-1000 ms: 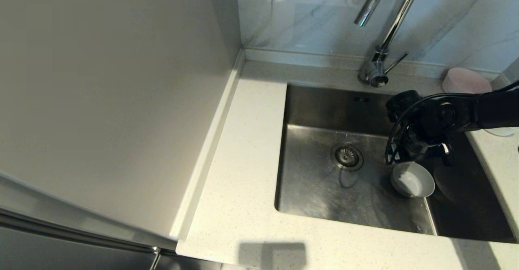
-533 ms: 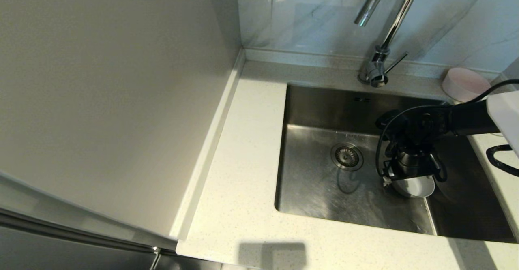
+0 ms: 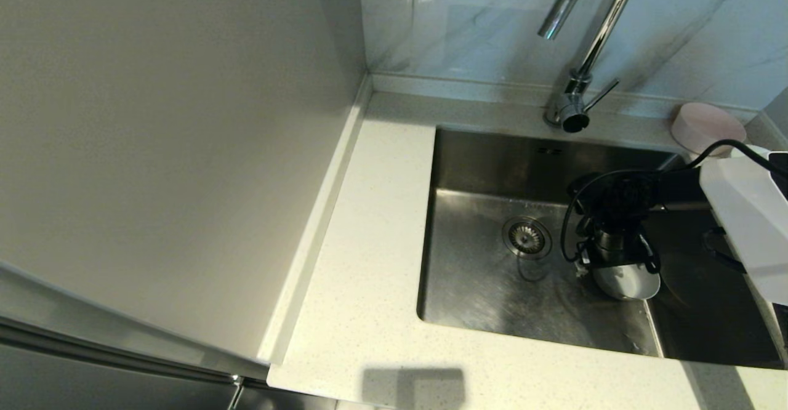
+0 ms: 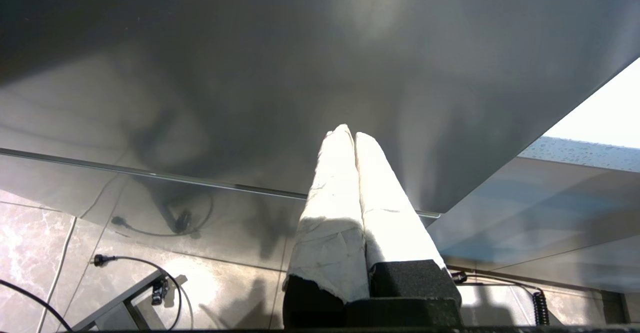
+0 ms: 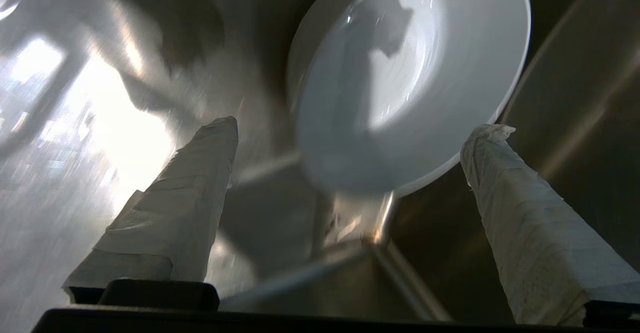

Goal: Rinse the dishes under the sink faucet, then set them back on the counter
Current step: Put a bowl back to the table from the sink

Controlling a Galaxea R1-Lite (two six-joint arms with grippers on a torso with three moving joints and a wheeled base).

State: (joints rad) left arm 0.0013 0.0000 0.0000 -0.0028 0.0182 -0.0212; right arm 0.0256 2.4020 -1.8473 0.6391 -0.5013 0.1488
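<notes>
Round white bowl (image 5: 400, 73) in brushed steel sink (image 3: 480, 287), right hand (image 5: 350, 128) spread

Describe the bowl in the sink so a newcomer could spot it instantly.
Start at the steel sink. Right of its drain strainer, the white bowl lies on the basin floor under the open right gripper. The pink bowl sits on the counter instead.
</notes>
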